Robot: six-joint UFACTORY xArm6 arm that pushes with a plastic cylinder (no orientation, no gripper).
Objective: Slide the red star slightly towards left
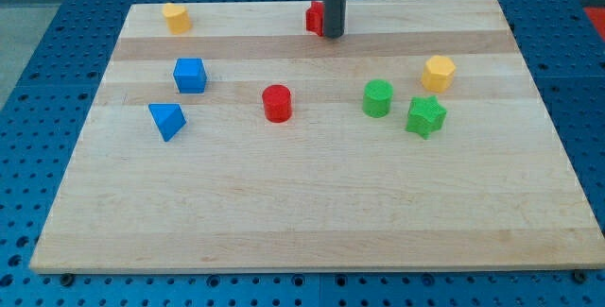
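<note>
The red star (314, 17) lies near the view's top edge of the wooden board (312, 203), a little right of the middle; the rod hides its right part. My tip (333, 34) rests on the board right against the star's right side. A red cylinder (277, 103) stands near the board's centre.
A yellow block (176, 17) sits at the top left. A blue cube (190, 76) and a blue triangular block (167, 120) are on the left. A green cylinder (377, 98), a green star (425, 116) and a yellow hexagonal block (439, 74) are on the right.
</note>
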